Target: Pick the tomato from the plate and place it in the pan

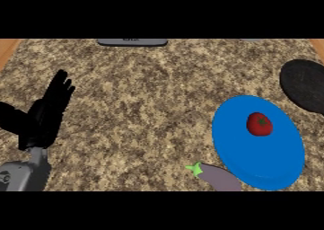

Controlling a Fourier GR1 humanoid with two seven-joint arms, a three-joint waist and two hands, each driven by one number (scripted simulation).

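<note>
A red tomato [259,124] with a green stem spot lies on the blue plate [257,157] at the right of the speckled counter. The black pan [307,85] sits at the far right, just beyond the plate, partly cut off by the view's edge. My left hand [41,114] shows at the left side, open, fingers straight and pointing up, far from the plate and holding nothing. My right hand does not show.
A purple eggplant [218,177] with a green stem lies at the plate's lower left edge. A grey appliance edge [132,42] sits at the counter's far side. Wooden borders run along both top corners.
</note>
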